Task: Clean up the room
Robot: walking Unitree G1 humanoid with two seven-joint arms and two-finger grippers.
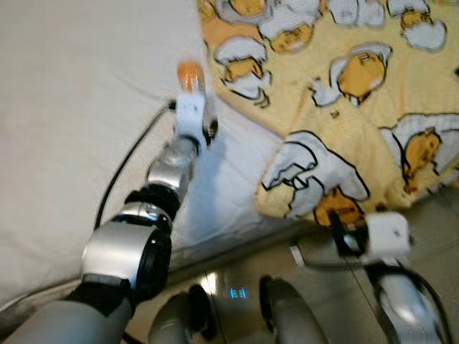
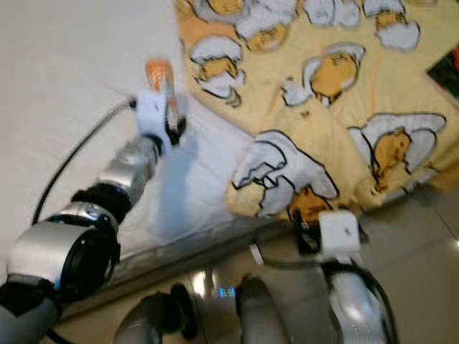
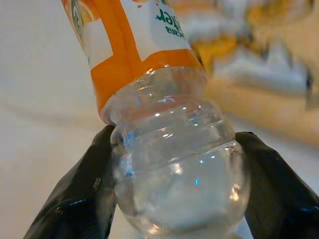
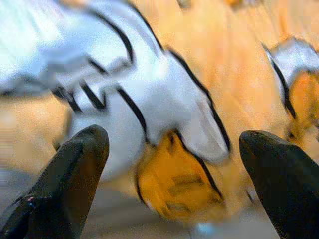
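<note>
Here, gripping a clear plastic bottle (image 1: pixel 190 74) over a white bed sheet (image 1: pixel 64 107).

From the head views: left gripper (image 1: pixel 192 97) extended above the sheet, beside a yellow cartoon-print blanket (image 1: pixel 358 86). From the left wrist: black fingers (image 3: pixel 75 199) clamped on the bottle's base. From the right wrist: right gripper (image 4: pixel 174 164) spread open, near the blanket's edge.
</note>
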